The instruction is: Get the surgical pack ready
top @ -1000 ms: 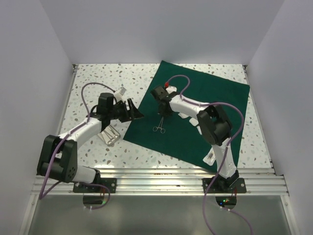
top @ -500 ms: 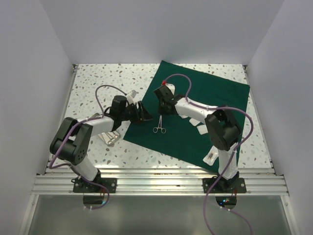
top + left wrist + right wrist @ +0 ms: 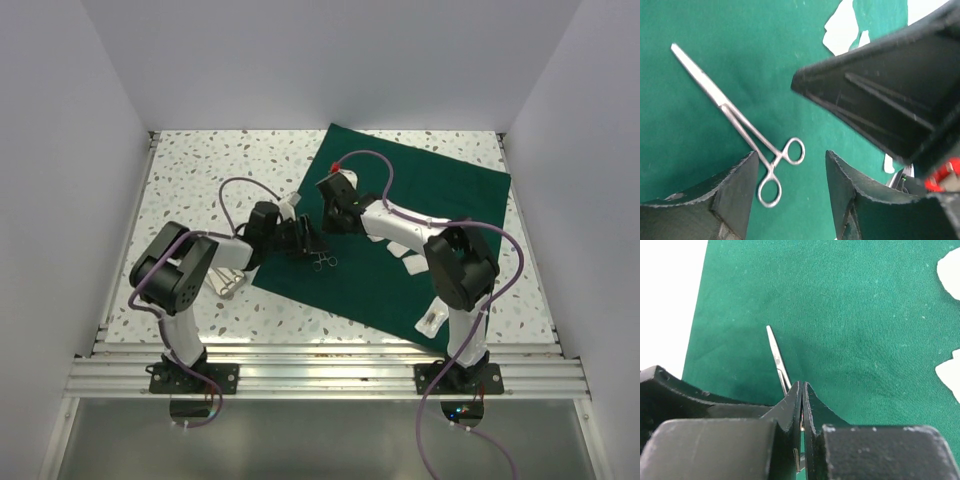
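One steel hemostat (image 3: 727,110) is lying flat on the green drape (image 3: 430,200), its rings sitting between the spread jaws of the left gripper (image 3: 791,172). The jaws of the right gripper (image 3: 802,390) are pressing together. The hemostat looks light, stiff and slick, so gripping across the shanks is probably safest.

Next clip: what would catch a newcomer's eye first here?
The dark green drape lies askew across the centre and right of the top view. Near its left edge, steel forceps lie flat on it. Their ring handles sit between the fingers of the open left gripper, and the shut right gripper hangs close by.
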You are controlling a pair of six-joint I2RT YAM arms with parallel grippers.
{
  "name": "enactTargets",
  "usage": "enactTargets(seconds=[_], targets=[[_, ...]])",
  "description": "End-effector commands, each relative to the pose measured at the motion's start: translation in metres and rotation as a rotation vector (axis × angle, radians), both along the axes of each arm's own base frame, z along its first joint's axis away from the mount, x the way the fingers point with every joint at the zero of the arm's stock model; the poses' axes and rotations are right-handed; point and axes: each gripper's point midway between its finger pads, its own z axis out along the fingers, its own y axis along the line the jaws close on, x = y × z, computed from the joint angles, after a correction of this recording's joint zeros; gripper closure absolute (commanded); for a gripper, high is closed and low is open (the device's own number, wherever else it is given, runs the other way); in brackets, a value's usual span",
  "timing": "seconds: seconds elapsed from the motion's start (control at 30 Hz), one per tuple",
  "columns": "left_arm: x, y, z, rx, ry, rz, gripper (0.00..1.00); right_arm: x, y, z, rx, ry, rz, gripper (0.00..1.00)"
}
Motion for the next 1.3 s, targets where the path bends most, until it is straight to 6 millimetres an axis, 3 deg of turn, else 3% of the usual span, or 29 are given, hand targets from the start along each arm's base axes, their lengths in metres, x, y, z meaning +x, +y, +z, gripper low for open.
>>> enactTargets(seconds=[0.0,0.1,0.13,0.17,0.2,0.23,0.3,0.43,0.47,0.5,0.57,0.6,0.87,1.27], targets=[[0.023,-0.017,0.025,-0.059,-0.103,-0.004,0.41,0.004,0.006,0.021,0.048,-0.046,0.010,1.00],[0.024,-0.002,0.029,-0.006,-0.120,0.078,0.54,0.006,0.005,0.024,0.037,-0.052,0.029,1.00],[0.030,0.005,0.045,0.006,-0.157,0.124,0.54,0.006,0.007,0.021,0.028,-0.042,0.048,0.97],[0.022,0.015,0.037,0.069,-0.117,0.141,0.53,0.002,0.005,0.017,0.001,-0.013,0.066,0.81],[0.018,0.023,0.036,0.104,-0.111,0.161,0.53,0.007,0.009,0.024,-0.011,-0.024,0.096,0.76],[0.017,0.034,0.052,0.124,-0.138,0.203,0.52,0.006,0.010,0.022,-0.023,-0.010,0.110,0.71],[0.011,0.052,0.056,0.177,-0.152,0.264,0.46,0.005,0.015,0.021,-0.033,-0.002,0.177,0.58],[-0.004,0.079,0.076,0.257,-0.156,0.328,0.41,0.003,0.036,0.025,0.013,0.011,0.305,0.48],[-0.005,0.084,0.077,0.279,-0.143,0.340,0.40,0.000,0.036,0.012,-0.010,0.052,0.320,0.47],[-0.007,0.088,0.076,0.300,-0.132,0.354,0.38,0.004,0.045,0.018,0.000,0.052,0.357,0.46],[-0.011,0.094,0.077,0.319,-0.120,0.367,0.37,-0.005,0.049,0.001,-0.025,0.122,0.396,0.46],[-0.012,0.096,0.077,0.324,-0.118,0.375,0.37,-0.003,0.053,0.004,-0.035,0.111,0.415,0.46],[-0.025,0.114,0.068,0.345,-0.096,0.437,0.34,-0.002,0.041,-0.013,-0.162,0.115,0.412,0.58],[-0.030,0.112,0.054,0.320,-0.060,0.416,0.34,0.003,0.040,-0.034,-0.230,0.149,0.423,0.58]])
